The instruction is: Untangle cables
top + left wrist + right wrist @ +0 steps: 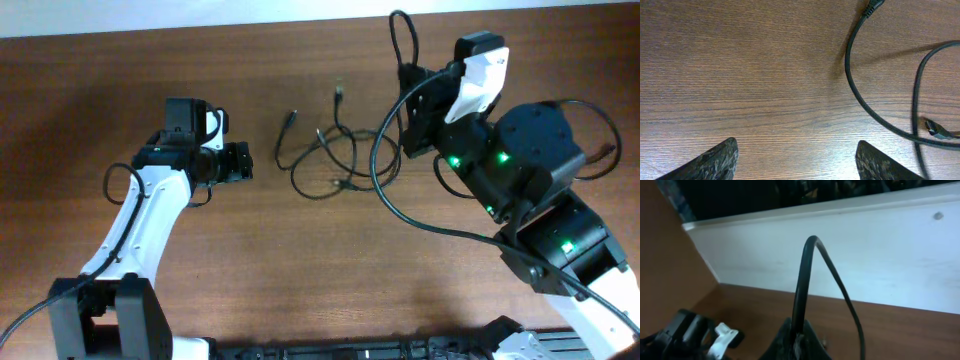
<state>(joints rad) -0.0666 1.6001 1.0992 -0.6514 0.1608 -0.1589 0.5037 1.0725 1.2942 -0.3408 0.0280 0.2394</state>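
Cables of thin black flexible cord [330, 160] lie in loose, overlapping loops on the brown wood-grain counter [90, 90]. They sit in the gap between the two claws, just in front of the left claw [238, 162] and off to one side of the right claw [797, 337].

The left claw hangs low over the counter with its dark mottled fingers [715, 162] spread wide and nothing between them. Ahead of it and to its right, one cord sweeps in a broad curve with a small black plug [873, 6] at its far end. A second small plug [939, 131] lies closer in, ahead of the right fingertip, where another cord crosses the curve.

The right claw is pinched closed on a single black cord [802, 280]. This cord rises straight out of the fingertips, bends sharply at the top and falls away to the claw's right. Beyond that claw stands a white panel [890, 255].
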